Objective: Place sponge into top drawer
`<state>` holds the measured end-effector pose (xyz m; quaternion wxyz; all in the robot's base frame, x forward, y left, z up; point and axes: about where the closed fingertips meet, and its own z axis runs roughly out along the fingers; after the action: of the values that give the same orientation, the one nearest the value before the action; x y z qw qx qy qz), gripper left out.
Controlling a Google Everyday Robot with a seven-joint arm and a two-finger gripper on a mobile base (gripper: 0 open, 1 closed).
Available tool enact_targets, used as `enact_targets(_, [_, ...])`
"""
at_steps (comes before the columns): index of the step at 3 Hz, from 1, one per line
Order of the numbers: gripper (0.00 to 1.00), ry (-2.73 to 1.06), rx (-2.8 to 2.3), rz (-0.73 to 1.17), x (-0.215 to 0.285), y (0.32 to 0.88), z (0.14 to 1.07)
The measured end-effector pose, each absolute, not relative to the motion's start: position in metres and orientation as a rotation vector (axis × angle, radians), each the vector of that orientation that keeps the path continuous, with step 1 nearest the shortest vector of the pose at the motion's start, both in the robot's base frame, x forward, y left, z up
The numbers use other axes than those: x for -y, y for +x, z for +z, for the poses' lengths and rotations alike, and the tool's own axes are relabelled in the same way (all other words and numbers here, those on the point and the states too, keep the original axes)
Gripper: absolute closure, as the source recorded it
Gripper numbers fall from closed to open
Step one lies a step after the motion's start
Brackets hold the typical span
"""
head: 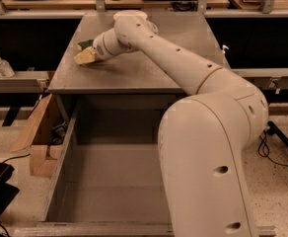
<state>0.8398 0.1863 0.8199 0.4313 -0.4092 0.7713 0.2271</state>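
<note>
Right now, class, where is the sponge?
In the camera view, the sponge sits near the left edge of the cabinet top, beside the claw, beyond the open top drawer.

Speckled pale floor (282,196), cardboard (33,127) leaning at left, possibly clear bottles (1,65) on side shelf (20,79)

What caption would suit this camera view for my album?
Robot's pincer at the sponge on the cabinet top; top drawer open below.
</note>
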Motion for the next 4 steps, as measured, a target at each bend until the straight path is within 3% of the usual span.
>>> enact_targets(2, [1.0,-1.021,-1.923,0.566,-0.186,0.84,0.826])
enact_targets(4, [1.0,-1.027,-1.892,0.549,-0.163,0.818,0.844])
